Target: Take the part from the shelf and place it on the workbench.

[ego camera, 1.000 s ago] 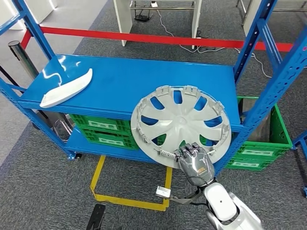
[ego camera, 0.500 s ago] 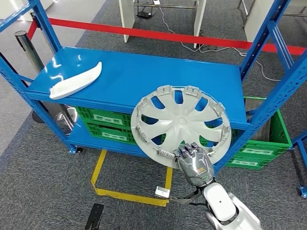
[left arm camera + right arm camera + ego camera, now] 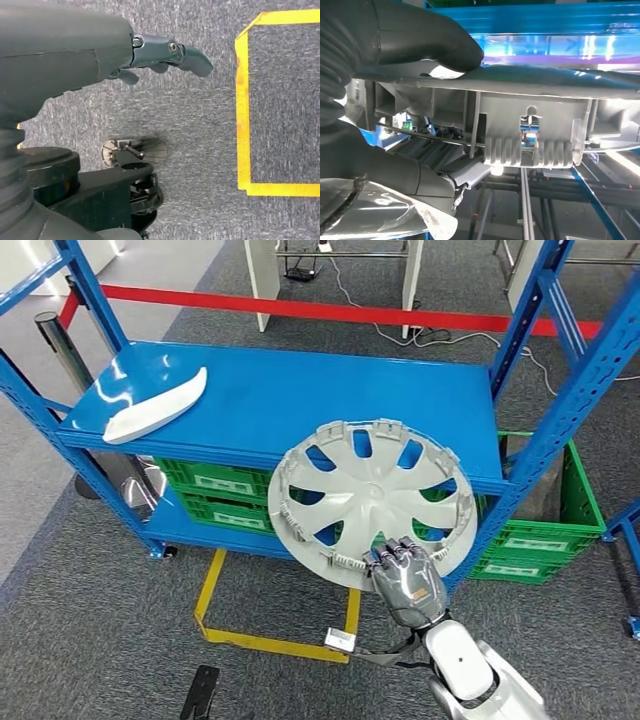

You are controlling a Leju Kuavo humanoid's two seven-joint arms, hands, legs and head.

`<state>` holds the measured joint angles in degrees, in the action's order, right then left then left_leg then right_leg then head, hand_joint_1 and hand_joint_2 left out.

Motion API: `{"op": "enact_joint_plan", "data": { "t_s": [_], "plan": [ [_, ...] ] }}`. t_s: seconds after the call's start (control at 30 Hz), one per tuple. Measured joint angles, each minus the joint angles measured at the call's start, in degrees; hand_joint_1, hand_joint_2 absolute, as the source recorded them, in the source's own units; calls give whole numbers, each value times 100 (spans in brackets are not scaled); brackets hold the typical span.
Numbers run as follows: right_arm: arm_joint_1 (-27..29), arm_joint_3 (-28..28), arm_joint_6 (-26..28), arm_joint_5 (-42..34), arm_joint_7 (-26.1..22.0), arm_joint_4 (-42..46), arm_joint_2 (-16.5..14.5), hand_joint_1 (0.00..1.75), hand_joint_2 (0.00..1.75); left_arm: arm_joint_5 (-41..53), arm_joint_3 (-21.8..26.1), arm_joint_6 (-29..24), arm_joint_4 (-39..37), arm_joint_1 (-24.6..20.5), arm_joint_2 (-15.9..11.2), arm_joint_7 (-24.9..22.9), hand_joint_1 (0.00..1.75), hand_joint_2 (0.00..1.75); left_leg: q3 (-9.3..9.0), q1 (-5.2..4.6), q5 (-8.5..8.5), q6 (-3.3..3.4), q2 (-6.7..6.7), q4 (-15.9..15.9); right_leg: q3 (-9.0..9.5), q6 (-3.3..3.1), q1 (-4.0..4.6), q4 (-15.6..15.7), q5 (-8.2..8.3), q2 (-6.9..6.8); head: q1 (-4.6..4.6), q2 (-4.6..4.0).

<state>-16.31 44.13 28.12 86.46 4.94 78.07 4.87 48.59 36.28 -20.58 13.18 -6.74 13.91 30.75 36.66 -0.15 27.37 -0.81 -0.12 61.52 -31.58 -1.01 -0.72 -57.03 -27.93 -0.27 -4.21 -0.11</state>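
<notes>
My right hand (image 3: pixel 406 583) grips the near rim of a silver wheel cover (image 3: pixel 373 500), held in front of the blue shelf (image 3: pixel 287 400) and overlapping its front right edge. In the right wrist view the thumb (image 3: pixel 429 42) lies on one face of the wheel cover (image 3: pixel 531 125) and the fingers (image 3: pixel 384 170) close under it. My left hand (image 3: pixel 113 50) hangs over grey carpet, fingers stretched out and holding nothing. A white curved part (image 3: pixel 155 405) lies at the shelf's left end.
Green crates (image 3: pixel 219 502) fill the shelf's lower level, with another green crate (image 3: pixel 555 540) at the right. Blue uprights (image 3: pixel 558 390) stand at the shelf's right. A yellow floor marking (image 3: pixel 272 640), a red barrier strip (image 3: pixel 340 312) and a metal post (image 3: pixel 60 345) are nearby.
The camera has shifted, so the shelf sits slightly differently in view. My right hand keeps the wheel cover in the same hold.
</notes>
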Motion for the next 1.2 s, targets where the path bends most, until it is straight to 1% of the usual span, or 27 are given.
{"op": "enact_joint_plan", "data": {
  "t_s": [0.07, 0.1, 0.13, 0.17, 0.2, 0.23, 0.27, 0.3, 0.33, 0.37, 0.43, 0.57, 0.7, 0.8, 0.87, 0.9, 0.93, 0.97, 1.0, 1.03, 1.07, 1.1, 1.13, 1.17, 1.2],
  "plan": [
    [0, 4, -1, -2, 0, -1, 0, 154, 175, 0, 0, -1, 0, 2, -4, 1, 0, 175, 279, 24, 433, -59, -1, 764, -58, -26, 5, -6, 35, -6, -17, 0],
    [1, 5, -1, -2, 0, -1, 0, 154, 175, 0, 0, -1, 0, 5, -7, 1, 0, 175, 382, 33, 566, -77, -1, 1081, -89, -27, 6, -12, 51, -7, -16, 0],
    [4, 5, -1, -4, 1, -2, 0, 154, 175, 0, 0, -1, 0, 8, -8, 1, 0, 175, 400, 39, 594, -84, -1, 1220, -116, -23, 7, -21, 65, -5, -17, 0],
    [9, 7, 0, -7, 1, -2, 0, 154, 175, 1, 0, -1, 0, 9, -8, 5, 0, 175, 308, 42, 511, -82, -1, 1123, -138, -16, 7, -32, 75, -2, -18, 0],
    [13, 8, 2, -13, 2, -2, 0, 154, 175, 2, 0, -1, 0, 8, -9, 14, 0, 175, 119, 44, 348, -70, -1, 820, -151, -9, 7, -43, 81, 2, -18, 0],
    [16, 8, 4, -19, 3, -2, 0, 154, 175, 4, 0, -1, 0, 7, -9, 25, 0, 175, -113, 44, 188, -47, -2, 409, -159, 1, 7, -52, 87, 5, -18, 0],
    [17, 9, 6, -24, 4, -1, 0, 154, 175, 6, 0, -2, 0, 4, -9, 38, 0, 175, -317, 36, 72, -20, -3, 29, -172, 18, 18, -66, 92, 8, -17, 0],
    [14, 9, 9, -28, 4, 0, 0, 154, 175, 8, 0, -4, 0, 0, -8, 51, 0, 175, -450, 30, 14, 6, -3, -244, -195, 40, 29, -81, 100, 11, -16, 0],
    [14, 9, 13, -36, 4, 2, 0, 154, 175, 9, 0, -7, 0, -2, -6, 66, 0, 175, -505, 26, 6, 19, -4, -390, -222, 45, 43, -95, 106, 15, -11, 0],
    [14, 10, 17, -45, 0, 3, 0, 154, 175, 7, 1, -11, 0, 1, -4, 80, 0, 175, -505, 21, 8, 23, -4, -427, -248, 47, 54, -106, 112, 16, -7, 0],
    [23, 15, 23, -68, -17, 4, 0, 154, 175, 7, 2, -16, 0, 12, -1, 106, 0, 175, -482, 14, -7, 27, -7, -441, -268, 39, 50, -98, 132, 15, -3, 0],
    [29, 26, 25, -115, -75, 6, 0, 154, 175, 13, 2, -19, 0, 12, -1, 120, 0, 175, -457, -9, -34, 72, -5, -439, -268, 114, 26, -45, 187, 16, -4, 0],
    [29, 51, 27, -168, -149, 7, 0, 154, 175, 24, 2, -27, 0, 11, -3, 120, 0, 175, -439, -35, -45, 108, -5, -424, -274, 162, 3, -23, 218, 15, -5, 0],
    [27, 72, 26, -167, -193, 8, 0, 154, 175, 40, 2, -39, 0, 11, -10, 118, 0, 175, -407, -61, -47, 171, -6, -386, -285, 231, -23, -4, 254, 10, -9, 0],
    [27, 83, 24, -164, -203, 11, 0, 154, 175, 45, 2, -43, 0, 10, -15, 116, 0, 175, -395, -54, -76, 217, -11, -412, -290, 266, -24, 4, 272, -3, -10, 0],
    [27, 87, 23, -163, -207, 15, 1, 154, 175, 45, 2, -44, 0, 9, -15, 111, 0, 175, -402, -40, -109, 245, -15, -454, -311, 280, -24, -14, 249, -4, -8, 0],
    [25, 92, 22, -163, -211, 21, 2, 154, 175, 46, 2, -45, 0, 8, -15, 104, 0, 175, -408, -24, -147, 279, -22, -499, -364, 290, -23, -106, 164, -1, -3, 0],
    [23, 98, 22, -163, -216, 28, 3, 154, 175, 48, 2, -47, 0, 6, -14, 94, 0, 175, -412, -7, -185, 307, -31, -540, -461, 296, -21, -311, 14, 5, 6, 0],
    [22, 103, 22, -162, -220, 32, 5, 154, 175, 51, 2, -48, 0, 7, -14, 81, 0, 175, -405, 1, -210, 320, -45, -559, -606, 300, -27, -641, -189, 13, 10, 0],
    [21, 109, 22, -162, -225, 34, 6, 154, 175, 55, 2, -48, 0, 11, -14, 68, 0, 175, -388, 3, -224, 325, -62, -562, -766, 308, -31, -1040, -399, 15, 13, 0],
    [26, 113, 21, -161, -228, 34, 8, 154, 175, 57, 2, -47, 0, 16, -15, 54, 0, 175, -372, 4, -234, 317, -88, -559, -904, 319, -39, -1399, -548, 15, 13, 0],
    [33, 116, 19, -161, -232, 33, 10, 154, 175, 59, 2, -43, 0, 24, -16, 41, 0, 175, -360, 9, -243, 304, -122, -554, -971, 331, -47, -1607, -605, 15, 10, 0],
    [40, 118, 17, -161, -236, 33, 11, 154, 175, 59, 2, -37, 0, 29, -17, 28, 0, 175, -348, 19, -251, 287, -166, -545, -934, 343, -56, -1593, -554, 18, 11, 0],
    [46, 120, 16, -161, -239, 33, 13, 154, 175, 60, 2, -30, 0, 32, -18, 19, 0, 175, -336, 34, -254, 263, -221, -527, -775, 352, -72, -1337, -404, 38, 11, 0],
    [48, 121, 16, -161, -242, 33, 13, 154, 175, 60, 2, -22, 0, 33, -18, 13, 0, 175, -321, 52, -251, 230, -280, -500, -545, 362, -95, -930, -234, 109, 12, 0]
  ]
}}
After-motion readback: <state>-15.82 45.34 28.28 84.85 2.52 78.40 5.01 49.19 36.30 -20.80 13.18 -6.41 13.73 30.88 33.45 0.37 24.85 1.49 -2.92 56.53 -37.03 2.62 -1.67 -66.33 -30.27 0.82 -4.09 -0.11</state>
